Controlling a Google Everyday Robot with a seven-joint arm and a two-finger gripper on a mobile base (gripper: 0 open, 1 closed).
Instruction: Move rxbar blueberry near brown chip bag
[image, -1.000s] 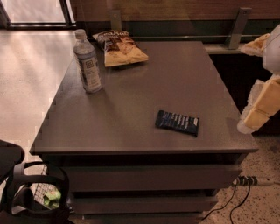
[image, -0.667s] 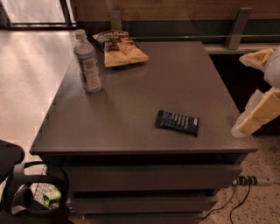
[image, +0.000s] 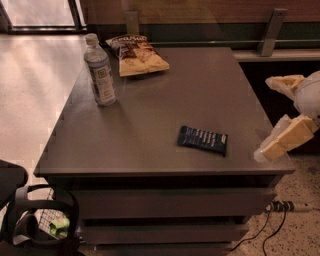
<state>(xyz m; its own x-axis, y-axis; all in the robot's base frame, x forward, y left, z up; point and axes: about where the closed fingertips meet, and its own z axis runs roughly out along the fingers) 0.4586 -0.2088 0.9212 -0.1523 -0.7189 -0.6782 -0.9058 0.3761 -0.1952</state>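
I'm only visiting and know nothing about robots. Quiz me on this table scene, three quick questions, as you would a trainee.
1. True or false: the pincer is holding the rxbar blueberry.
2. Which is closest to the brown chip bag? A) the water bottle B) the rxbar blueberry C) the pincer
3. Fill in: seen from the camera, the pincer hangs just off the table's ____ edge.

Key:
1. False. The pincer is open and clear of the bar, which lies flat on the table.
2. A
3. right
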